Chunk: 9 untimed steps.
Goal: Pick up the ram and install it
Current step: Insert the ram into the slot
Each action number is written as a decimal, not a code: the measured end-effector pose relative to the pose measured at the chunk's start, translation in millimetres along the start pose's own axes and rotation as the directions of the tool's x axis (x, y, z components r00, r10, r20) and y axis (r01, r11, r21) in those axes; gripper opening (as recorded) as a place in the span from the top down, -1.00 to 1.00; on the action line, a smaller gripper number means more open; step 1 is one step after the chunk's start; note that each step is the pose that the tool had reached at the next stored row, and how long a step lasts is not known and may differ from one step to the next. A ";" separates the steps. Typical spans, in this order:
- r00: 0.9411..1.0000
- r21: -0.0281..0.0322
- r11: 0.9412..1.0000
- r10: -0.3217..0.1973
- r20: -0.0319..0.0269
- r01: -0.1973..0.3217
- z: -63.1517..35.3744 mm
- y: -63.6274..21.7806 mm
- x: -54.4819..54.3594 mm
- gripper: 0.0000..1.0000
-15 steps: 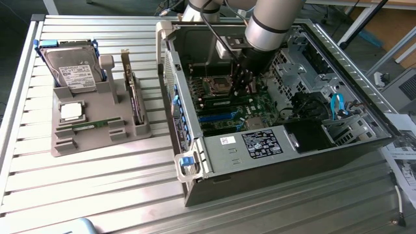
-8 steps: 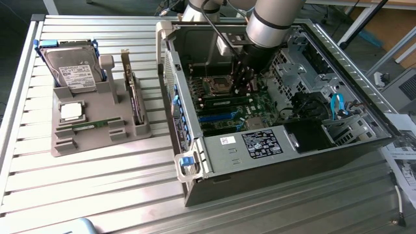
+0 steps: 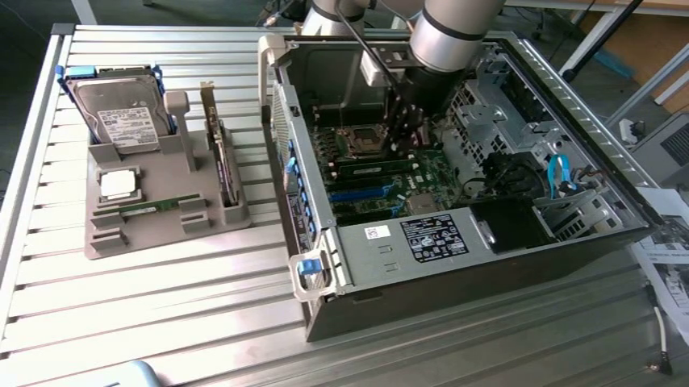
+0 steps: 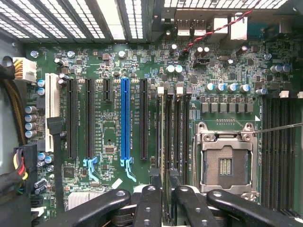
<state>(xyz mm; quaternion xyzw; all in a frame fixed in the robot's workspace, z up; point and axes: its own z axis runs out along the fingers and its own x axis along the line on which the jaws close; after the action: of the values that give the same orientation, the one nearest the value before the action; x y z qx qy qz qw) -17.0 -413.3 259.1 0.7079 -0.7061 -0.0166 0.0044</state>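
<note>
The ram (image 4: 163, 137) shows edge-on as a thin strip standing in one of the memory slots beside the empty processor socket (image 4: 226, 163). In the exterior view the ram (image 3: 372, 167) is a dark green stick with black chips, lying along the slots on the motherboard (image 3: 431, 181). My gripper (image 4: 164, 180) straddles one end of it. The black fingertips (image 4: 151, 189) stand a little off either face, open. In the exterior view my gripper (image 3: 407, 143) reaches down into the open computer case (image 3: 453, 250), just above the stick.
A grey holder (image 3: 161, 226) at the exterior view's left carries a hard drive (image 3: 124, 117), a square silver processor (image 3: 119, 184), an upright expansion card (image 3: 221, 153) and a small green stick (image 3: 145, 207). Case walls, drive cages and cables (image 3: 560, 177) crowd the arm. Black and blue card slots (image 4: 124, 118) lie beside the memory slots.
</note>
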 end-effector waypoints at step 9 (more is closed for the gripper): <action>1.000 0.000 1.000 0.000 -0.001 0.000 -14.8 0.4 -0.4 0.62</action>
<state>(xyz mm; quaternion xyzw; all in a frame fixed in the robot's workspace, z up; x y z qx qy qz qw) -17.0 -413.2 273.9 0.7079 -0.7061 -0.0163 0.0048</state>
